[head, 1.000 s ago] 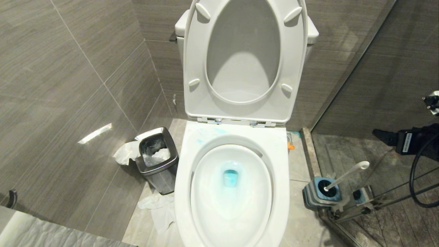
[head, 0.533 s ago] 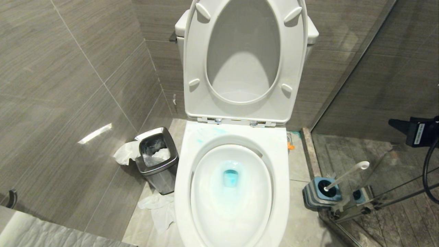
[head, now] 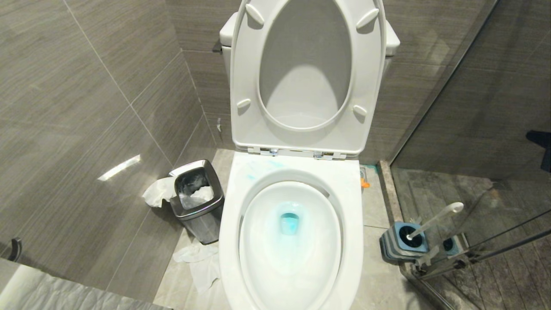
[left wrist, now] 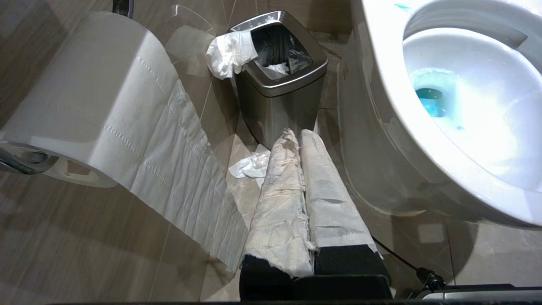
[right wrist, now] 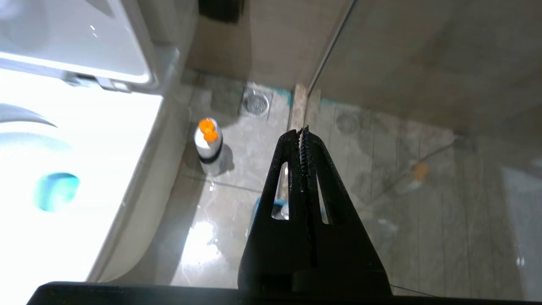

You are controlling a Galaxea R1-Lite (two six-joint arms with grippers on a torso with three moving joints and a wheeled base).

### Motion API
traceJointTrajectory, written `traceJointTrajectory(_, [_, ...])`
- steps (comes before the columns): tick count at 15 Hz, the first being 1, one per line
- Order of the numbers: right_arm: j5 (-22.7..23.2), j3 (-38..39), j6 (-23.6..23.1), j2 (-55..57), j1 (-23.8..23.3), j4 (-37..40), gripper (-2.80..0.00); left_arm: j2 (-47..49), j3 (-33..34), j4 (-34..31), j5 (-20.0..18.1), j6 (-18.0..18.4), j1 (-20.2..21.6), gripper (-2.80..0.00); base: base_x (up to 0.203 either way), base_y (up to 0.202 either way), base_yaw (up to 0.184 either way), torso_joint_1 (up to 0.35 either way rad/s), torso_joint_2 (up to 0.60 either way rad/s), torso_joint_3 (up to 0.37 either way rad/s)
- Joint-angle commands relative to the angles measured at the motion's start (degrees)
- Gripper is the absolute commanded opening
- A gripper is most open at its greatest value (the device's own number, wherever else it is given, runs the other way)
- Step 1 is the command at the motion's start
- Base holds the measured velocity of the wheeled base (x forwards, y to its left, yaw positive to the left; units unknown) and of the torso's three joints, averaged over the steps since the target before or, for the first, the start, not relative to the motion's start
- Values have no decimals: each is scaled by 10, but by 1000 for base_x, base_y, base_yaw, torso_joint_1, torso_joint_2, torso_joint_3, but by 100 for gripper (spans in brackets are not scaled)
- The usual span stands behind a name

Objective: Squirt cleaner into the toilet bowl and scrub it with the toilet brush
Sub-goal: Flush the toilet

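The white toilet bowl (head: 354, 206) stands open with its seat raised. Turquoise cleaner (head: 289, 224) pools at the drain, and faint blue smears mark the back rim. The toilet brush (head: 435, 221) leans in its grey, blue-topped holder (head: 403, 244) on the floor to the bowl's right, against the glass. My right gripper (right wrist: 303, 132) hangs above that holder, shut with nothing in it. Only its dark tip (head: 541, 148) shows at the head view's right edge. My left gripper (left wrist: 297, 134), its fingers wrapped in white paper, is shut and empty low beside the bowl (left wrist: 381, 89).
A white bottle with an orange cap (right wrist: 208, 146) stands on the floor between the bowl and the glass partition (head: 473, 129), near a floor drain (right wrist: 255, 103). A steel waste bin (head: 198, 200) with tissue around it sits to the bowl's left. A toilet paper roll (left wrist: 84, 106) hangs close by.
My right arm has drawn back to the right and upward, almost out of the head view. The brush, holder and bowl have not moved.
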State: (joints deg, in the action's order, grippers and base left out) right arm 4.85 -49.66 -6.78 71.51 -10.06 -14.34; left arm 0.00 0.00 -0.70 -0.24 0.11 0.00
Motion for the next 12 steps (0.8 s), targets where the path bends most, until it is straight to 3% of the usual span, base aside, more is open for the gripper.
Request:
traceJointTrajectory(1, [1, -10, -1, -54, 5, 14, -280, 1, 1, 0, 0, 0, 0, -280, 0, 0, 0, 0, 0, 0])
traceJointTrajectory(9, [3, 4, -1, -292, 16, 159, -280, 1, 1, 0, 0, 0, 0, -280, 0, 0, 0, 0, 0, 0])
traceJointTrajectory(12, [9, 3, -1, -375, 54, 223, -280, 1, 1, 0, 0, 0, 0, -280, 0, 0, 0, 0, 0, 0])
